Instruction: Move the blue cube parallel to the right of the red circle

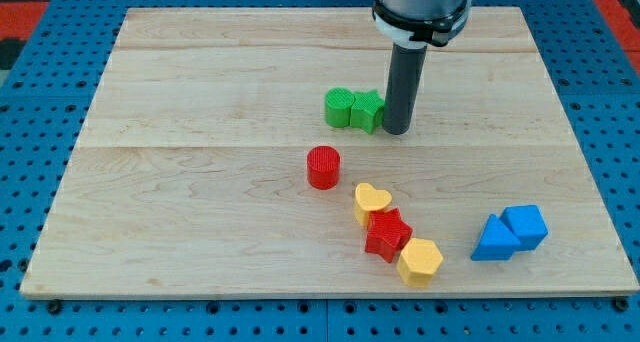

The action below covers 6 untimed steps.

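Note:
The blue cube [526, 226] sits near the view's lower right, touching a blue triangular block [494, 239] on its left. The red circle [323, 168], a short red cylinder, stands near the board's middle. My tip [397, 131] is at the lower end of the dark rod, above and right of the red circle, right next to a green star-like block [367, 110]. The tip is far from the blue cube, up and to the left of it.
A green cylinder [340, 107] touches the green star's left side. A yellow heart [371, 201], a red star [388, 234] and a yellow block [420, 261] form a diagonal chain below and right of the red circle. The wooden board [180, 202] lies on a blue surface.

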{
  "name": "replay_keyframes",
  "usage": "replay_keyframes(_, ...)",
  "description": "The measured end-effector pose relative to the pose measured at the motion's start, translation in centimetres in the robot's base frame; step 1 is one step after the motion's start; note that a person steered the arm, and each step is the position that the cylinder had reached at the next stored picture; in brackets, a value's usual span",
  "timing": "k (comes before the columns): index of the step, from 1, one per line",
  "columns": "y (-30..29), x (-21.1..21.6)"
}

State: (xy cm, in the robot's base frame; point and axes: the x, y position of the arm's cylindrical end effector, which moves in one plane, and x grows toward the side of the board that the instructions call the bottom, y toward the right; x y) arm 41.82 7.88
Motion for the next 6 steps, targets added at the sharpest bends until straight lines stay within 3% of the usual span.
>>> replay_keyframes(1, -4.5, -0.3)
replay_keyframes(2, -1.2, -0.5)
replay_keyframes(4, 12.0, 1.6)
replay_keyframes(5, 18.4, 4.7)
replay_keyframes(6, 22.0, 10.7)
